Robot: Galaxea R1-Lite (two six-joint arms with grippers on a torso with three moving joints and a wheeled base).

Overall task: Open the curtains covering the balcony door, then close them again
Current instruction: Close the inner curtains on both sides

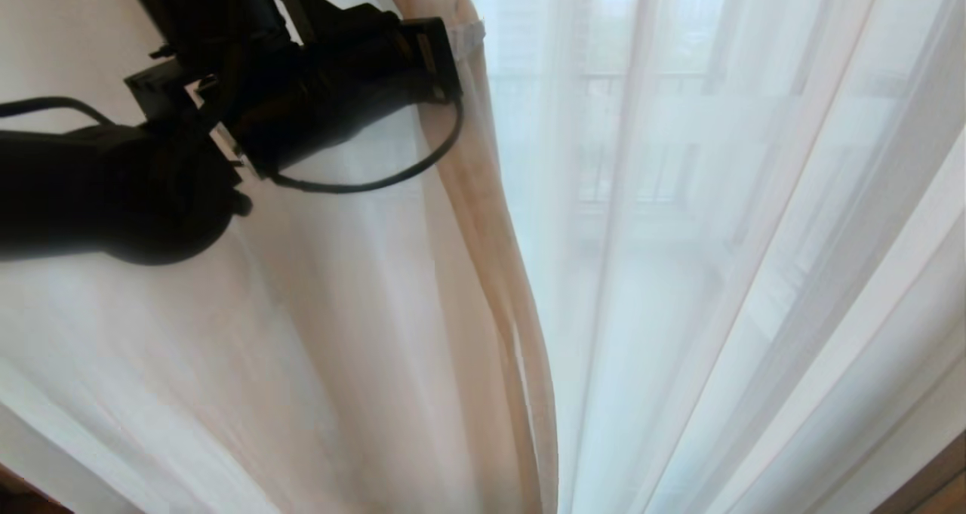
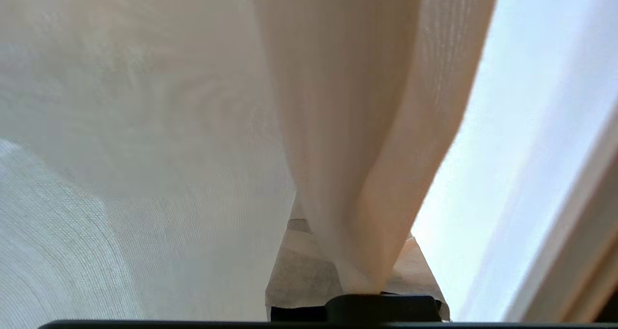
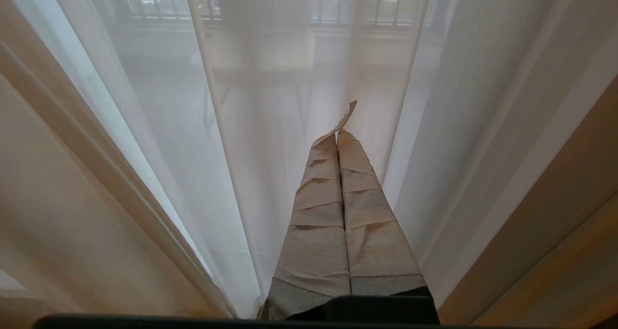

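Sheer white curtains [image 1: 679, 272] hang across the whole view, with a beige-tinted fold [image 1: 483, 220] running down the middle. My left gripper [image 1: 464, 35] is raised at the upper left and is shut on that fold's edge. In the left wrist view the curtain fold [image 2: 357, 126] rises out from between the tape-wrapped fingers [image 2: 299, 271] of the left gripper [image 2: 359, 276]. My right gripper [image 3: 338, 133] is shut with nothing in it, its taped fingers pressed together and pointing at the sheer curtain [image 3: 270, 126]. The balcony door is hidden behind the curtains; only faint railing bars [image 3: 367, 0] show through.
More of the sheer curtain hangs behind the left arm. A black cable [image 1: 407, 170] loops below the left wrist. Brown wood [image 3: 555, 251] borders the curtains on one side in the right wrist view, and a brown corner [image 1: 939, 480] shows low right.
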